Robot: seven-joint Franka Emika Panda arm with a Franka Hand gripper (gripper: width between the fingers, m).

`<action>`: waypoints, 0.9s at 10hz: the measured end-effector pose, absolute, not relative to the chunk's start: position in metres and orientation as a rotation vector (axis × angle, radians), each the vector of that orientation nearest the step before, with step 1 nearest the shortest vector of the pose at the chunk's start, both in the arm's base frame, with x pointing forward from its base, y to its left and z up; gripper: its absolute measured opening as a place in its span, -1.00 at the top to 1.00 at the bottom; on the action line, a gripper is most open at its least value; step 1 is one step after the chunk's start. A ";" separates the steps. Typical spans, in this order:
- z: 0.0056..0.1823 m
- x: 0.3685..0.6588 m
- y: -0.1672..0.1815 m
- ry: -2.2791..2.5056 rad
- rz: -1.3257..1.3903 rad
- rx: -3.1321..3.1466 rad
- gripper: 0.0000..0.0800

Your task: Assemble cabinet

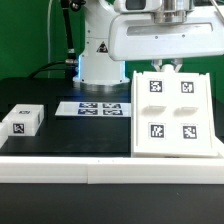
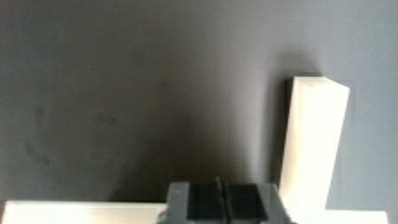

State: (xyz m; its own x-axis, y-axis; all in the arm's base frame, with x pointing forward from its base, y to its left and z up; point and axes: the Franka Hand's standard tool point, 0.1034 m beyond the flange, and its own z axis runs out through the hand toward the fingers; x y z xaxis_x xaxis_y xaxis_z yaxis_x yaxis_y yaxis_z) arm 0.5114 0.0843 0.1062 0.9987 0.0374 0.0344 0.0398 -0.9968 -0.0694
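The cabinet (image 1: pixel 175 112) is a large white boxy body on the exterior view's right, its broad face with four square tags turned toward the camera. My gripper (image 1: pixel 165 68) hangs right at the cabinet's upper far edge. In the wrist view the gripper (image 2: pixel 221 196) has its dark fingers (image 2: pixel 191 202) pressed together, with nothing visible between them. A white panel edge (image 2: pixel 317 135) runs alongside, and a white strip (image 2: pixel 80 212) lies beside the fingers over a dark surface. Which cabinet panels these are I cannot tell.
A small white tagged block (image 1: pixel 22 120) lies on the black table at the exterior view's left. The marker board (image 1: pixel 92 107) lies flat in front of the white robot base (image 1: pixel 100 50). A green wall stands behind.
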 end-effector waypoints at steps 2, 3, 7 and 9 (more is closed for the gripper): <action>0.105 0.511 0.084 -0.061 -0.048 -3.071 1.00; 0.105 0.511 0.083 -0.084 -0.046 -3.071 1.00; 0.123 0.528 0.085 -0.087 -0.019 -3.066 1.00; 0.124 0.529 0.085 -0.087 -0.011 -3.066 1.00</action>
